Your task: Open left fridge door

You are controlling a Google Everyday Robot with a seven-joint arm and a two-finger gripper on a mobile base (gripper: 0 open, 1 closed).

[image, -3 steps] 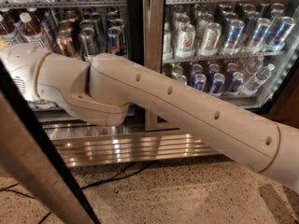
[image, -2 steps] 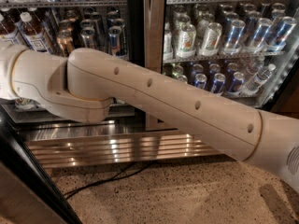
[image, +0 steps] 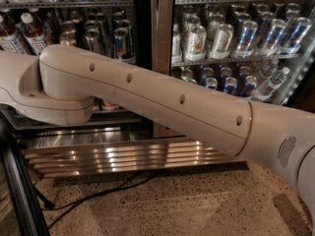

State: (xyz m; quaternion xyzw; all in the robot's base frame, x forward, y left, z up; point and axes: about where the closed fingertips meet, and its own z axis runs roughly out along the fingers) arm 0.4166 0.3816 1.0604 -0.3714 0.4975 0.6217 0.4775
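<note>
My cream arm (image: 147, 97) crosses the whole view from lower right to the left edge. The gripper is past the left edge, out of view. The fridge (image: 162, 33) stands straight ahead, with a louvred steel grille (image: 123, 157) at its base. A dark slanted bar at the bottom left (image: 20, 195) looks like the edge of the left fridge door, swung out towards me. The rest of that door and its handle are hidden. The left compartment's shelves of bottles and cans (image: 98, 33) show with no frame in front.
The twin right door (image: 236, 38) is shut, with blue and silver cans behind its glass. A black cable (image: 98, 194) runs over the speckled floor (image: 197, 205) in front of the grille.
The dark door edge has swept further left at the lower left of the view. My arm's elbow has shifted left with it, and more of the grille shows.
</note>
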